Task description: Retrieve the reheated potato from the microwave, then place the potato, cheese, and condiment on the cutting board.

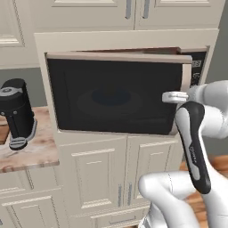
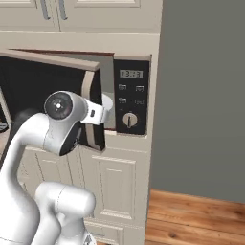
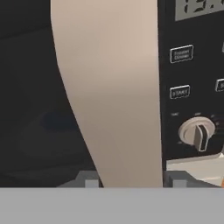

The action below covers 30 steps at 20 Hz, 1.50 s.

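Note:
The microwave (image 1: pixel 111 98) is built into the beige cabinetry, and its dark glass door stands slightly ajar, with a gap along its top edge. Its black control panel (image 2: pixel 131 98) with display and knob (image 3: pixel 197 132) lies to the right of the door. My gripper (image 3: pixel 131 181) is shut on the door's beige vertical handle (image 3: pixel 113 87), a fingertip on either side of it. From the base, the gripper (image 1: pixel 178 96) (image 2: pixel 101 113) reaches in at the door's right edge. The dark glass hides the potato. The cheese and condiment are out of view, but an edge of the cutting board shows on the counter at the far left.
A black coffee machine (image 1: pixel 15 111) stands on the marbled counter (image 1: pixel 31 153) left of the microwave. Cabinet doors (image 1: pixel 111 178) run beneath it. A grey wall (image 2: pixel 201 95) and wooden floor (image 2: pixel 191 215) lie to the right.

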Available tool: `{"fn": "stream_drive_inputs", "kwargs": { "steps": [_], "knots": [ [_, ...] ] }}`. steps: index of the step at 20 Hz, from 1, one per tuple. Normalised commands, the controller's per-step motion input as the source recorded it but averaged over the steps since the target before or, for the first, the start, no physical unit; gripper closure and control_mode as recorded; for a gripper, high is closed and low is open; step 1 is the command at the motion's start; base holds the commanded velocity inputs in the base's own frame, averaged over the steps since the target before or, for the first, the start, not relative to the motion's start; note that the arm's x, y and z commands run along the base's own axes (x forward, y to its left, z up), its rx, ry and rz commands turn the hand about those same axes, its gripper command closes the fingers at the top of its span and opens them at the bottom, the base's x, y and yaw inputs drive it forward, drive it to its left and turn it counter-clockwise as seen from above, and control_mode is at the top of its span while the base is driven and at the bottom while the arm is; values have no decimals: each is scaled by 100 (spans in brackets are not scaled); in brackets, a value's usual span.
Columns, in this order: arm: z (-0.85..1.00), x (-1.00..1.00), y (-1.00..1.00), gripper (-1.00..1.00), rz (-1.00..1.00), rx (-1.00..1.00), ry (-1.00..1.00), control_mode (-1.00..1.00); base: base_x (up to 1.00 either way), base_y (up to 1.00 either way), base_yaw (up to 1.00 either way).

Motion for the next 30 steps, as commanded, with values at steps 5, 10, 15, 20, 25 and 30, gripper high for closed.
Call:
{"fn": "stream_drive_inputs", "kwargs": {
  "steps": [5,10,15,20,25,30],
  "knots": [
    [37,-100,40,100,0,-4,0,-100,0,0,0],
    [35,-98,39,100,-2,-5,0,-100,0,0,0],
    [29,-90,35,100,-3,-6,1,-100,0,0,0],
    [25,-53,20,-100,-3,-4,3,-100,0,0,0],
    [38,-52,-30,-100,-8,1,0,-100,0,0,0],
    [64,-74,-23,-100,-1,6,0,-100,0,0,0]
  ]
}}
